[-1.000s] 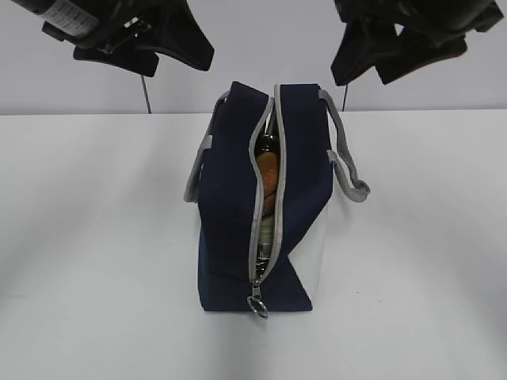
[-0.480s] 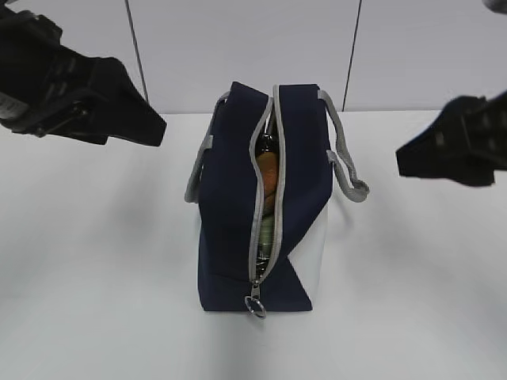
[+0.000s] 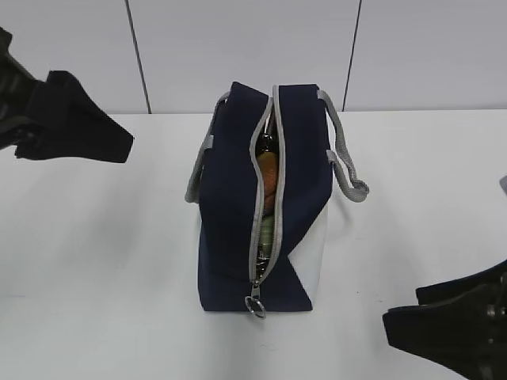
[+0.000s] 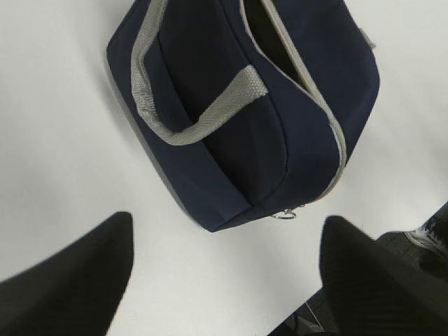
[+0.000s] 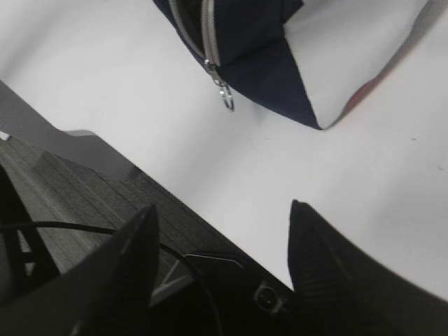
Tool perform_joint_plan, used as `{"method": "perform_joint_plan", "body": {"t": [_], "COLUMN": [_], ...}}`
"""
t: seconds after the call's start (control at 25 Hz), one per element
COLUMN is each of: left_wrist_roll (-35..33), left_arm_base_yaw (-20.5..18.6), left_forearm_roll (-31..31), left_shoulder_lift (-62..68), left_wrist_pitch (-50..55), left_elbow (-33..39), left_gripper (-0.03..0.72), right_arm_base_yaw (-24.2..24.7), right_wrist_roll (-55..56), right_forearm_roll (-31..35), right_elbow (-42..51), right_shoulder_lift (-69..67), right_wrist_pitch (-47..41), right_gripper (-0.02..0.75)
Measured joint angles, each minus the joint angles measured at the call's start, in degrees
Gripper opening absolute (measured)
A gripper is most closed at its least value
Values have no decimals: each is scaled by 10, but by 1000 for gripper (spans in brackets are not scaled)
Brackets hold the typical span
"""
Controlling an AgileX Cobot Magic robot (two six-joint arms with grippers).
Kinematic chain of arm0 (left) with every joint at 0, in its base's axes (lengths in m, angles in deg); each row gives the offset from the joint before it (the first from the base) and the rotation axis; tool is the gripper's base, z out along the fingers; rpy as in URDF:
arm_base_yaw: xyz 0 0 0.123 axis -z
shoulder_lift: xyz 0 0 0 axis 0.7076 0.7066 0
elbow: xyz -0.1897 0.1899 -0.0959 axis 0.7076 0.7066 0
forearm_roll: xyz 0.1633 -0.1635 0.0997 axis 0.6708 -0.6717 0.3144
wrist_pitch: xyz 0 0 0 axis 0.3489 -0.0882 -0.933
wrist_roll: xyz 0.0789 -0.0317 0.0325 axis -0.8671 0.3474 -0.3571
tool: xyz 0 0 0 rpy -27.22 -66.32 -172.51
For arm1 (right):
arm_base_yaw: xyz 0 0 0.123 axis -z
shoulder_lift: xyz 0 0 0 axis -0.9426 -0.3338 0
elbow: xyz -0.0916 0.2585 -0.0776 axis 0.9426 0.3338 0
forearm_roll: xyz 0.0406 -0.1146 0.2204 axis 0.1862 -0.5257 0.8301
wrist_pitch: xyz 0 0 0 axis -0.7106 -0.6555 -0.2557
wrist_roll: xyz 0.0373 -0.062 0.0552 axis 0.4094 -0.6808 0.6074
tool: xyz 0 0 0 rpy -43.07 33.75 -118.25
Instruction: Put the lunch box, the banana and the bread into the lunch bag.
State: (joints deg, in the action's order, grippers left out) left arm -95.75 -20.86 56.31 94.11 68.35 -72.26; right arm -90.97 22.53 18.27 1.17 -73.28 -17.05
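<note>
- The lunch bag (image 3: 265, 198) stands upright mid-bench, its grey zipper (image 3: 257, 214) parted along the top and down the near end, the ring pull (image 3: 255, 306) hanging at the bottom.
- Through the gap shows the golden-brown bread (image 3: 269, 178), with something pale green below it, probably the lunch box (image 3: 267, 231) lid, and a dark shape above that I cannot identify. The banana is not visible from any view.
- So the packing looks done or close to it; check for the banana before calling it finished.
- The left gripper (image 4: 224, 280) hangs beside the bag's handle side, jaws released, holding nothing.
- The right gripper (image 5: 220, 259) sits low near the front bench (image 3: 95, 261) edge, jaws also spread and empty.
- To finish well, both arms should stay clear of the webbing handles (image 3: 348, 170) and the ring pull; a snag there could tip the bag.
</note>
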Motion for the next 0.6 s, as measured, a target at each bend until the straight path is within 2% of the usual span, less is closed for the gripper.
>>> {"method": "perform_joint_plan", "body": {"t": [0.2, 0.28, 0.44, 0.6], "left_wrist_roll": [0, 0, 0, 0], "left_arm_base_yaw": [0, 0, 0, 0], "left_forearm_roll": [10, 10, 10, 12], "left_shoulder_lift": [-7, -6, -6, -6], "left_wrist_pitch": [15, 24, 29, 29], "left_elbow": [1, 1, 1, 1], "left_gripper": [542, 542, 542, 542], "right_arm_base_yaw": [0, 0, 0, 0], "right_wrist_roll": [-15, -29, -159, -351], "right_forearm_roll": [137, 165, 180, 198], "right_elbow": [4, 4, 4, 4], "right_shoulder_lift": [0, 0, -27, -104], "right_wrist_pitch": [1, 1, -12, -13], "right_gripper": [433, 433, 433, 433]}}
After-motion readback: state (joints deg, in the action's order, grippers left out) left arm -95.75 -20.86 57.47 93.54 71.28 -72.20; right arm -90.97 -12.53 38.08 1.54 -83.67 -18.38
